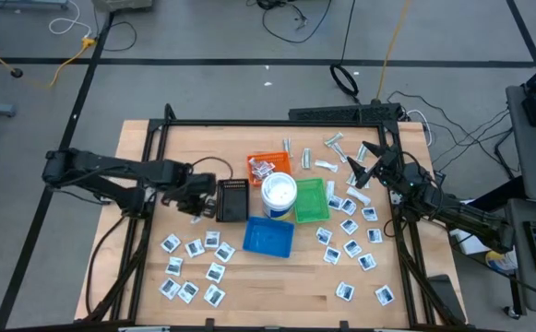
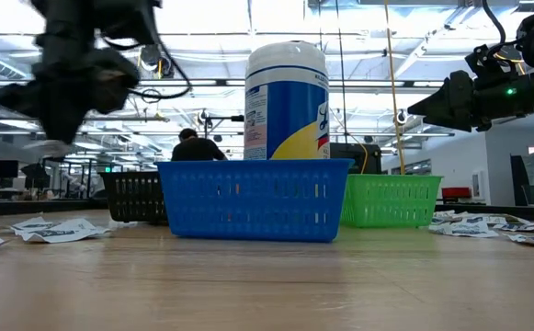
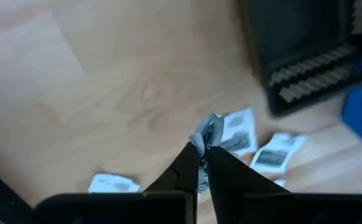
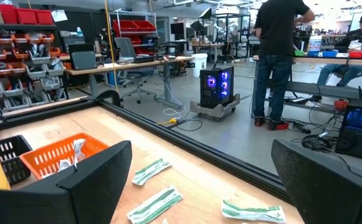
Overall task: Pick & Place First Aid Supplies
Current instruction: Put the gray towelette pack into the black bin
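My left gripper (image 1: pixel 196 199) hangs above the table just left of the black tray (image 1: pixel 232 199), shut on one small white packet with dark print (image 3: pixel 208 133). Several like packets lie flat on the wood below it (image 3: pixel 275 153) and at the near left (image 1: pixel 194 267). My right gripper (image 1: pixel 367 168) is open and empty, raised over the far right, above wrapped strips (image 4: pixel 157 203) and packets (image 1: pixel 351 226). The orange tray (image 1: pixel 269 166) holds a few packets. My left gripper pinches the packet's crumpled upper part (image 3: pixel 204 144) between its two fingertips, from above, pointing down. The packet is lifted clear of the table and sticks out crumpled past the fingertips.
A white round tub with a blue band (image 1: pixel 279 192) stands between the orange, black, green (image 1: pixel 310 199) and blue (image 1: pixel 268 237) trays at the table's middle. A black frame rail (image 4: pixel 187 146) runs along the far edge. A person (image 4: pixel 280 56) stands in the room beyond.
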`<action>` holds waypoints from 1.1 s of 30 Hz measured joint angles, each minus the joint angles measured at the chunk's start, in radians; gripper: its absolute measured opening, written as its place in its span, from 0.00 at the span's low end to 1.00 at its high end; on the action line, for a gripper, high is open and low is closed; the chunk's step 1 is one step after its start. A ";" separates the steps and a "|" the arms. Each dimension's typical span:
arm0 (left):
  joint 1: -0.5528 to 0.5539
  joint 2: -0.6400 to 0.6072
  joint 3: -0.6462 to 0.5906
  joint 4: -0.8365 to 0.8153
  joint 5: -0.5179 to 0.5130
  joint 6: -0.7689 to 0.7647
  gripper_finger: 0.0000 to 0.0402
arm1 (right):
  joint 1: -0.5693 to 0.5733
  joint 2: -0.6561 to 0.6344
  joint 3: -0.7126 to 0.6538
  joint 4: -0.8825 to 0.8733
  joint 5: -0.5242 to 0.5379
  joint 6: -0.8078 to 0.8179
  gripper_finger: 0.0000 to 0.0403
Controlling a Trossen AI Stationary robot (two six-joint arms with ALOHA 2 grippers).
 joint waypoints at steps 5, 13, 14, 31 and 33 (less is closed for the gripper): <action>0.077 0.135 0.127 -0.004 0.003 0.058 0.02 | 0.000 0.000 0.000 0.000 0.000 0.000 0.94; 0.140 0.328 0.312 -0.005 0.018 0.154 0.04 | 0.000 0.000 0.000 0.000 0.000 0.000 0.94; 0.144 0.346 0.331 -0.005 0.019 0.157 0.03 | 0.000 0.000 0.000 0.000 0.000 0.000 0.94; 0.147 0.491 0.374 0.031 -0.034 0.161 0.08 | 0.000 0.000 0.000 0.000 0.000 0.000 0.94; 0.147 0.504 0.374 0.033 -0.035 0.164 0.08 | 0.000 0.000 0.000 0.001 0.000 0.000 0.94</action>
